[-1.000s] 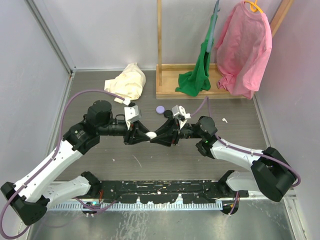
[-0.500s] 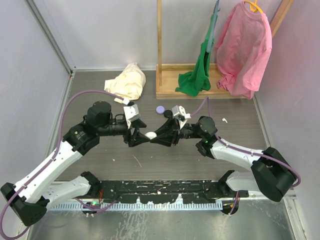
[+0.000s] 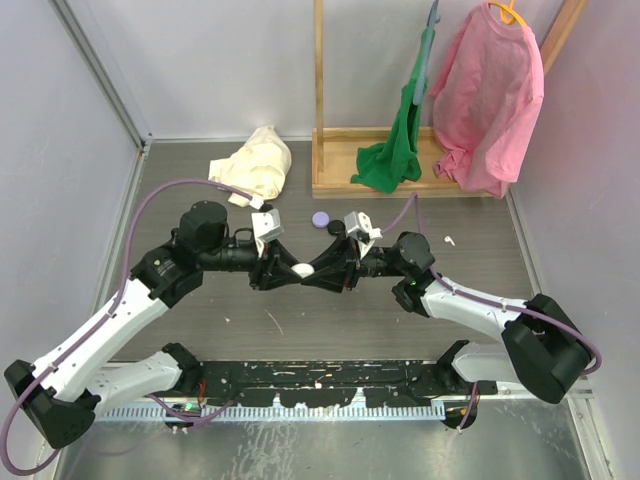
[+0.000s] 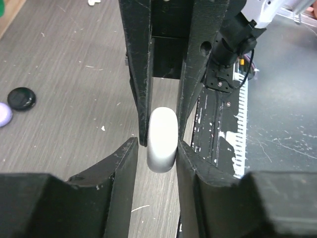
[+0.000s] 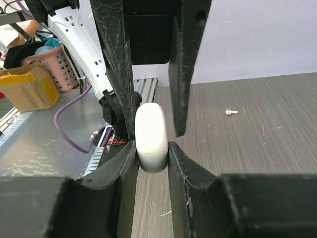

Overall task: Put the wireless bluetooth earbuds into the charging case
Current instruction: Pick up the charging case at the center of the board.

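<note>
The white charging case (image 5: 151,136) is seen clamped between the jaws of the right gripper (image 5: 151,148). Both fingers are pressed against its broad sides, and its rounded end projects past their tips. From the opposite side, the jaws of the left gripper (image 4: 157,144) are set narrowly about the same case, one on either flank. Whether they press on it or merely stand beside it cannot be told. The two pairs of jaws are placed tip to tip, with the case lodged in the middle between them and the table (image 5: 257,129) seen behind it. Beyond the right jaws and off to their right, a small white earbud (image 5: 231,112) is seen lying on the table, well apart from the case. Beyond the left jaws, to their left, a black disc (image 4: 21,98) and a purple disc (image 4: 4,115) are seen just beside each other.
</note>
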Controlling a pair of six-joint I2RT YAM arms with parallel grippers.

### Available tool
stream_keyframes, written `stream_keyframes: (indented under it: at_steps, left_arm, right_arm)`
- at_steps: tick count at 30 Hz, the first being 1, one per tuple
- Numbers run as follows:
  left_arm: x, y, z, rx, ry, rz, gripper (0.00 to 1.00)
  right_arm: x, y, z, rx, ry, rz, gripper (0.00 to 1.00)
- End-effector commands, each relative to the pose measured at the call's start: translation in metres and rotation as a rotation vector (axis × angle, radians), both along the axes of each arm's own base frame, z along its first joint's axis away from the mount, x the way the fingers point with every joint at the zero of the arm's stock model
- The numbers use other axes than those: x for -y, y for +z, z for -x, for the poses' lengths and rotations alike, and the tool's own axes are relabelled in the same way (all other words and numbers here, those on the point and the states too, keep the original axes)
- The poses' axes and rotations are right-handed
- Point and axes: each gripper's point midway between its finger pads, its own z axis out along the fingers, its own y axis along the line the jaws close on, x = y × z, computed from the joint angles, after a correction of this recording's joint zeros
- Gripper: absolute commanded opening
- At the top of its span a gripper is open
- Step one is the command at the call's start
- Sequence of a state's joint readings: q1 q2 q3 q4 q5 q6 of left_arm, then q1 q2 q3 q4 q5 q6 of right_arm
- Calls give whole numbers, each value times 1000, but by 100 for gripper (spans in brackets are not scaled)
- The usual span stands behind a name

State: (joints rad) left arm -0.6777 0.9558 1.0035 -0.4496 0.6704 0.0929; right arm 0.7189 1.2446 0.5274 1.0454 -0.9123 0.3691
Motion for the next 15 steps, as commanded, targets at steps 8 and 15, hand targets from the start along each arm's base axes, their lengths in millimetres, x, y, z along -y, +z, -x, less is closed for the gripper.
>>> stream_keyframes:
  at_steps: [8,15]
  left_arm:
    - [13,22,9,-5,-117,67,8]
    - [11,26,11,30,-112,90,1]
  right_arm:
    - [-3,21,0,64,11,-50,20]
    - [-2,19,0,58,3,-49,40]
